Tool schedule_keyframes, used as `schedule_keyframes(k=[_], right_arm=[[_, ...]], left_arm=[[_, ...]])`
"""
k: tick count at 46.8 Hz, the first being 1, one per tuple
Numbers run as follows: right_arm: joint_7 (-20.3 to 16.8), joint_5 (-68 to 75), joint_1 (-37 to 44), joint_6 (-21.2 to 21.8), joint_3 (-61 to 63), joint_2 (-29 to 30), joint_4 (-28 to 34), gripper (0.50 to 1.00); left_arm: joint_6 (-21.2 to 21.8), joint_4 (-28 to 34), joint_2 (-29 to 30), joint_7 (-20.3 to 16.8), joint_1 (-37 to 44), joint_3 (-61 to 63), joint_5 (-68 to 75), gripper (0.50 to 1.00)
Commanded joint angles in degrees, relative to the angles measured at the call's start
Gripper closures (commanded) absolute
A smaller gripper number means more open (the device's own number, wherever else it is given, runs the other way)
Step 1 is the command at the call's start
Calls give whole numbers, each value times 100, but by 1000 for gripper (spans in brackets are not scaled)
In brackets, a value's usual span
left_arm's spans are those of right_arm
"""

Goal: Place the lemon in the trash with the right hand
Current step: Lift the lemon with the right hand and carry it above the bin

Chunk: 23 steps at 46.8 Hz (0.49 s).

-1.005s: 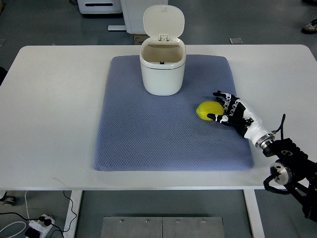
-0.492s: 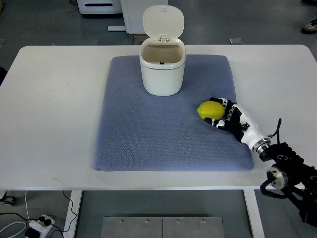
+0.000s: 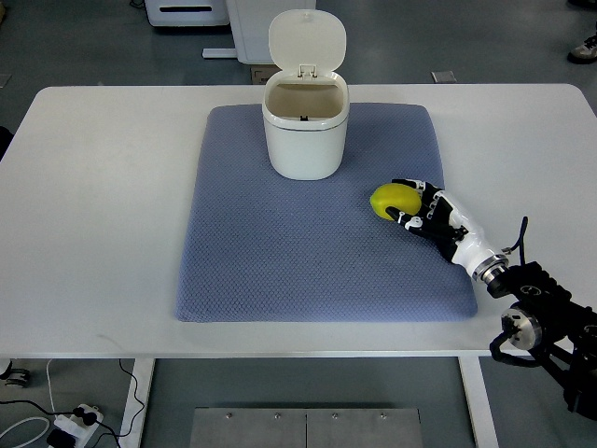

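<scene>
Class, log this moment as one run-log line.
right hand: shut on lemon | lemon: on mat, right of bin | bin lid: open | left hand: not in view

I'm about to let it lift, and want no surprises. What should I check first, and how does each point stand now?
1. Right robot hand closed around the lemon: ok, fingers wrap its right side.
2. Grip firm enough to lift: cannot tell.
3. Trash bin lid open: ok, it stands raised behind the opening.
4. Bin upright on the blue mat: ok.
5. Path from lemon to bin free: ok, only bare mat lies between them.
6. Left arm out of the way: ok, it is not in view.
</scene>
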Motion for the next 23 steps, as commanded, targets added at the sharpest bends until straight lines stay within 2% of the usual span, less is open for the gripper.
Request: schedule_keyframes(k=[1, 6, 23], right_arm=[[3, 36, 91, 5, 25, -31, 12, 982], [-6, 54, 249, 5, 42, -136, 47, 1000], [-76, 194, 662, 14, 60, -479, 118, 1000]], left_arm=[[0, 0, 0, 0, 0, 0, 0, 500], [0, 0, 0, 0, 0, 0, 0, 500], [0, 0, 0, 0, -9, 0, 0, 500]])
